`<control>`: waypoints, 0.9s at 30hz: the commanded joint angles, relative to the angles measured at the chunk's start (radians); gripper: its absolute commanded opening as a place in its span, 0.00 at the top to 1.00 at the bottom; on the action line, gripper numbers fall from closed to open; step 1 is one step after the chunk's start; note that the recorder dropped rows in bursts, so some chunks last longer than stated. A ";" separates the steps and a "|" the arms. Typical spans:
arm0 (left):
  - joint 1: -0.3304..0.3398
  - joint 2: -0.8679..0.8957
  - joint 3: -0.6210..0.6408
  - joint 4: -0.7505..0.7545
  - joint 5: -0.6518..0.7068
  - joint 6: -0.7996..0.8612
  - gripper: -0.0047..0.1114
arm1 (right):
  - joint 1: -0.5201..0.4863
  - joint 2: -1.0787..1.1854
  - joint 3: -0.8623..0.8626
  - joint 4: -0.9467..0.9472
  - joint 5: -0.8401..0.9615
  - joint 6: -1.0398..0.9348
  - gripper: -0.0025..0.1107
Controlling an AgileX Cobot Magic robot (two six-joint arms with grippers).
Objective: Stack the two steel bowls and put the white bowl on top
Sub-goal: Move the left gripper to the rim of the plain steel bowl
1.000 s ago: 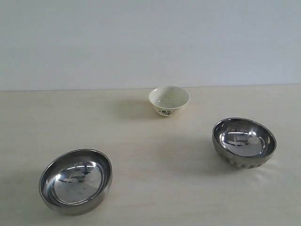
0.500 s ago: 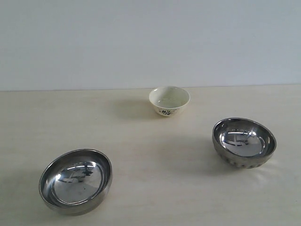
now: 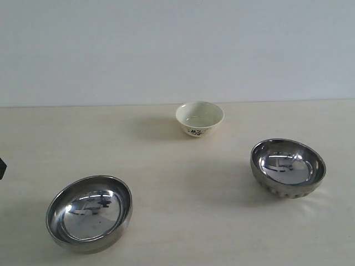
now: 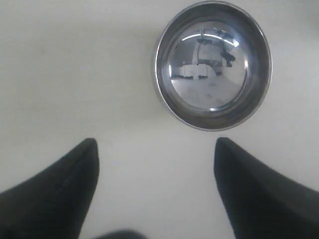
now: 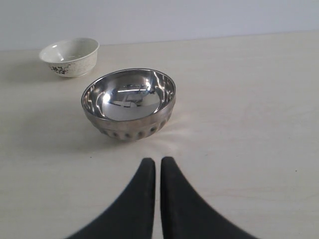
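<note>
On the table [image 3: 177, 188], the exterior view shows the smooth steel bowl [image 3: 89, 213], the ribbed steel bowl [image 3: 287, 167] and the white bowl [image 3: 199, 118] well apart, unstacked. Left wrist view: the left end effector [image 4: 155, 143] is spread wide and empty, with the smooth steel bowl [image 4: 213, 64] beyond its fingertips. Right wrist view: the right end effector [image 5: 158, 160] is closed on nothing, the ribbed steel bowl [image 5: 128, 102] just ahead of it and the white bowl [image 5: 70, 56] farther beyond.

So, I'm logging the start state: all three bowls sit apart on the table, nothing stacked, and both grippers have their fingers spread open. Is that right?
Not quite. The right gripper has its fingers closed together, as the right wrist view shows; only the left gripper is spread open. The ribbed steel bowl, the smooth steel bowl and the white bowl do sit apart, unstacked.
</note>
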 commanded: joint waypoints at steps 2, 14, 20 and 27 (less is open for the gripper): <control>0.003 0.030 0.001 -0.008 -0.067 -0.014 0.42 | 0.002 -0.005 0.005 -0.004 -0.006 0.004 0.98; 0.003 0.163 0.001 -0.057 -0.105 -0.014 0.42 | 0.002 -0.005 0.005 -0.004 -0.006 0.004 0.98; 0.003 0.236 0.001 -0.077 -0.120 -0.014 0.42 | 0.002 -0.005 0.005 -0.004 -0.005 0.004 0.98; 0.003 0.311 0.001 -0.177 -0.166 0.085 0.42 | 0.002 -0.005 0.005 -0.004 -0.005 0.004 0.98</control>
